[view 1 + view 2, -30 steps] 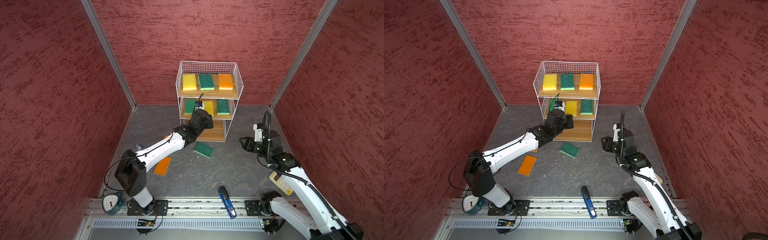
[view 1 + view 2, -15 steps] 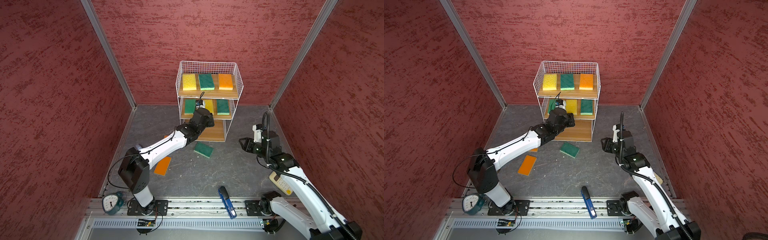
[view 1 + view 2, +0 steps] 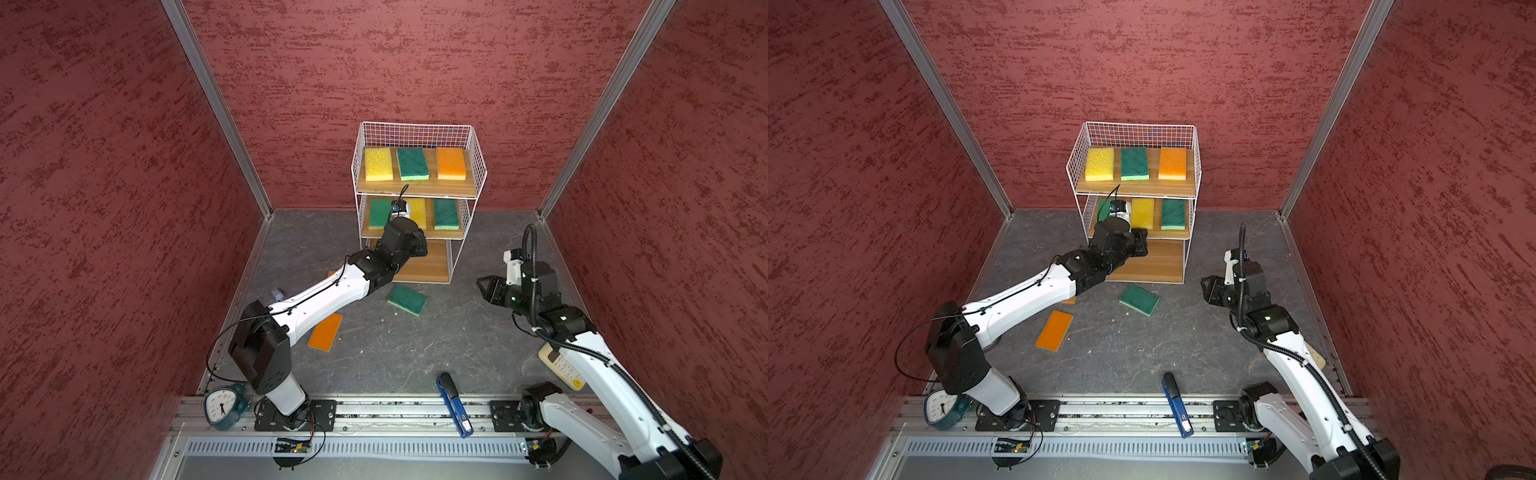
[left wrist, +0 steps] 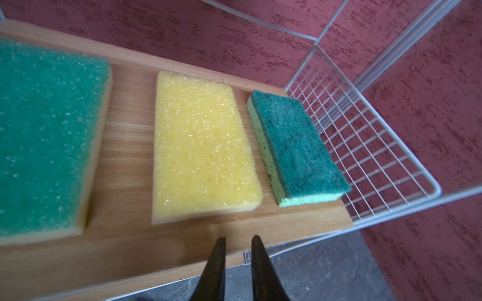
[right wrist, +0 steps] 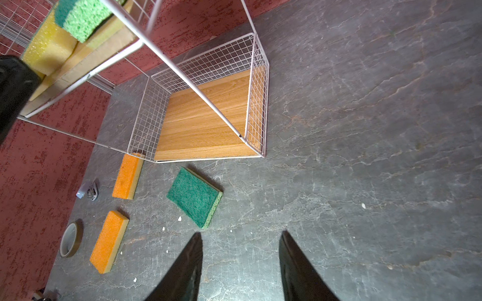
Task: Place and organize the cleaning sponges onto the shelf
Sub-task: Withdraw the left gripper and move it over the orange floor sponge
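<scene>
The shelf (image 3: 432,262) stands at the back. Its top tier holds a yellow (image 3: 378,163), a green (image 3: 412,163) and an orange sponge (image 3: 451,163). On the middle tier lie a green (image 4: 44,135), a yellow (image 4: 203,146) and a green sponge (image 4: 294,146). The bottom board is bare. My left gripper (image 4: 238,238) hovers at the middle board's front edge before the yellow sponge, jaws slightly apart and empty. On the floor lie a green sponge (image 5: 194,199) and two orange sponges (image 5: 109,241) (image 5: 127,176). My right gripper (image 5: 241,234) is open and empty, right of the green one.
An alarm clock (image 3: 220,409) and a blue stapler (image 3: 453,403) sit by the front rail. A calculator (image 3: 561,365) lies under my right arm. A tape roll (image 5: 69,239) and a small clip (image 5: 88,191) lie near the left wall.
My left gripper's jaws have parted a little at the middle tier, and the left arm's elbow has shifted slightly. The right arm has stayed in place.
</scene>
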`<action>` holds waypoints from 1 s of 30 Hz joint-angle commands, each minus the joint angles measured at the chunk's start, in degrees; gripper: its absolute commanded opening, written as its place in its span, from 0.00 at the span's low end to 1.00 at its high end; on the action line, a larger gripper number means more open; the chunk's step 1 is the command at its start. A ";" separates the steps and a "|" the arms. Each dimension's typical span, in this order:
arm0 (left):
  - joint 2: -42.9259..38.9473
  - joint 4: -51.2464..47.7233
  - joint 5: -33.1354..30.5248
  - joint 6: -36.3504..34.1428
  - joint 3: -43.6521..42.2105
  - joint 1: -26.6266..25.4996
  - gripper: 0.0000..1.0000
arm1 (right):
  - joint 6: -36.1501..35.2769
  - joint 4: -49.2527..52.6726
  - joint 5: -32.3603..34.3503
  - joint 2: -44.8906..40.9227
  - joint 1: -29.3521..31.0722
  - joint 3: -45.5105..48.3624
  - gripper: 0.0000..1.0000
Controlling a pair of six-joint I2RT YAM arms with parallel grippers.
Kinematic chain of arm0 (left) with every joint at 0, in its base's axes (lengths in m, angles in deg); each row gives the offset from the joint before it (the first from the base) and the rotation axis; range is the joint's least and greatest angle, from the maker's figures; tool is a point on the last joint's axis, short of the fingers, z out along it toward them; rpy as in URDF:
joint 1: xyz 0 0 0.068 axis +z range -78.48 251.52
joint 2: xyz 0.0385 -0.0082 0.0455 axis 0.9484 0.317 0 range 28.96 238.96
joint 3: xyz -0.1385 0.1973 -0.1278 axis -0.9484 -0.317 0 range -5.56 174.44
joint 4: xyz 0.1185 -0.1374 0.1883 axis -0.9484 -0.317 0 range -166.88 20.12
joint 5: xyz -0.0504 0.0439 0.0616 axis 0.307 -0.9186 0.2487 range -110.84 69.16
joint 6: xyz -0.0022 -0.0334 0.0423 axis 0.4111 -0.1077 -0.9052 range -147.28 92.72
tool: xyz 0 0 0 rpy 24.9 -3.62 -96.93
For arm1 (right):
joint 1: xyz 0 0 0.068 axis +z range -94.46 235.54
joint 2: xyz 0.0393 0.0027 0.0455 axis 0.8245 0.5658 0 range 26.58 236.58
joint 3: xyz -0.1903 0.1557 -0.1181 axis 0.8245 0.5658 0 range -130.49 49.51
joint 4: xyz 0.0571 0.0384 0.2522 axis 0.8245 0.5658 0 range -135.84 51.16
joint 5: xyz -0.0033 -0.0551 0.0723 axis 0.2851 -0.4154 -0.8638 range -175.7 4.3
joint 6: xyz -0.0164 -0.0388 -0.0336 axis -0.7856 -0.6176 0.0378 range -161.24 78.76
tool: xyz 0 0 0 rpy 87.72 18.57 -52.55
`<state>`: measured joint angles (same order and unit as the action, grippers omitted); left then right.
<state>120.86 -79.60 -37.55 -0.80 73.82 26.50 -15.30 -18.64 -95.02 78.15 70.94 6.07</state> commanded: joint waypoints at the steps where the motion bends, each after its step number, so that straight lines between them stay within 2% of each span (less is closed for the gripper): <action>1: -5.54 -1.98 -2.32 -5.73 -1.58 -3.57 0.27 | -0.29 -1.93 -0.38 -1.16 1.29 1.77 0.49; 5: -12.06 -5.75 -1.50 -3.92 -5.75 -4.26 0.43 | 1.23 -2.49 2.13 -1.03 6.10 3.18 0.49; 7: -14.75 -10.44 -2.55 -2.91 -6.97 -4.55 0.45 | 2.02 -2.51 4.46 -0.61 9.57 3.52 0.49; 10: -18.96 -19.05 -6.04 0.41 -9.11 -4.91 0.56 | 3.84 -3.48 7.59 -0.21 14.41 3.98 0.49; 13: -24.19 -25.51 -7.05 4.60 -13.90 -4.08 0.75 | 5.50 -4.63 8.82 0.82 17.12 4.07 0.50; 14: -26.05 -27.68 -6.69 6.22 -16.05 -3.38 0.78 | 5.94 -5.04 9.27 1.26 17.89 4.11 0.50; 16: -29.04 -30.77 -5.14 8.29 -20.19 -1.83 0.79 | 6.77 -6.23 9.35 2.14 18.65 4.42 0.52; 22: -36.03 -39.19 -10.71 17.35 -31.81 2.37 0.84 | 10.21 -9.61 8.64 4.79 18.74 5.27 0.57; 26: -40.37 -35.71 -6.96 15.46 -38.41 10.68 0.89 | 11.64 -10.82 8.01 6.71 18.76 5.00 0.59; 30: -39.71 -31.90 -1.18 11.15 -41.54 19.79 0.91 | 12.04 -10.77 7.99 8.43 18.74 4.05 0.60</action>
<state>80.77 -114.81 -42.75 12.82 33.32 42.33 -4.77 -27.18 -87.85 86.08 89.47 11.06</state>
